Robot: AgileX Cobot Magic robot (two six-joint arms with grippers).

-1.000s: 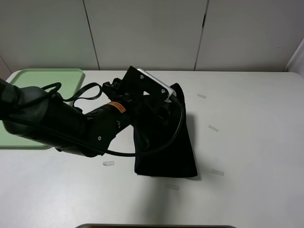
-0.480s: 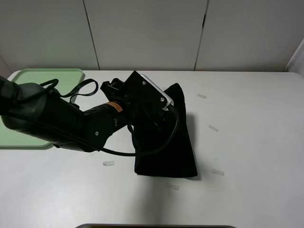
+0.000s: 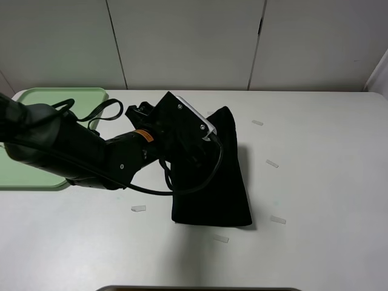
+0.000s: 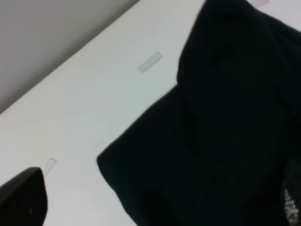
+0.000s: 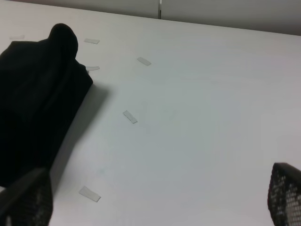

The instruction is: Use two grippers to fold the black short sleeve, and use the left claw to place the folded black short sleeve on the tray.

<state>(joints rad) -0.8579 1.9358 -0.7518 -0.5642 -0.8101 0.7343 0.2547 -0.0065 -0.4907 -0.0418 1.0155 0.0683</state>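
White table (image 3: 315,182) — pale tape strips (image 3: 271,163) scattered; grey wall panels (image 3: 188,42) behind.

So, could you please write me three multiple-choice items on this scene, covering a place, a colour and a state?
1. Where does the light green rectangular plastic tray sit in the high view?
A. far left
B. far right
C. centre

2. What colour is the folded soft-fabric short-sleeved shirt?
A. white
B. black
C. red

3. How is the left arm's tool?
A. shut on the shirt
B. shut on the tray
C. open over the shirt

Answers: 1 A, the tray lies at the white table's left edge; 2 B, it shows plain black; 3 C, its tips stand wide apart, gripping nothing.
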